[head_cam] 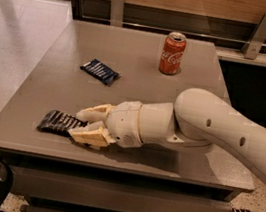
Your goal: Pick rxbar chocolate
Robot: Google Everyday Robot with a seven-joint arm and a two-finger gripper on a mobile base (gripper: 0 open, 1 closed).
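Observation:
The rxbar chocolate [57, 121], a flat black-brown wrapper with white lettering, lies near the front left edge of the grey table [138, 73]. My gripper [83, 124] reaches in from the right at table level and its cream fingers [90, 135] are closed around the bar's right end. The bar's left part sticks out to the left of the fingers. The bar still rests on the table top.
A smaller dark blue wrapped bar [100, 71] lies at the middle left of the table. A red Coca-Cola can [172, 53] stands upright at the back. My white arm [210, 126] crosses the right front part. A wooden wall runs behind.

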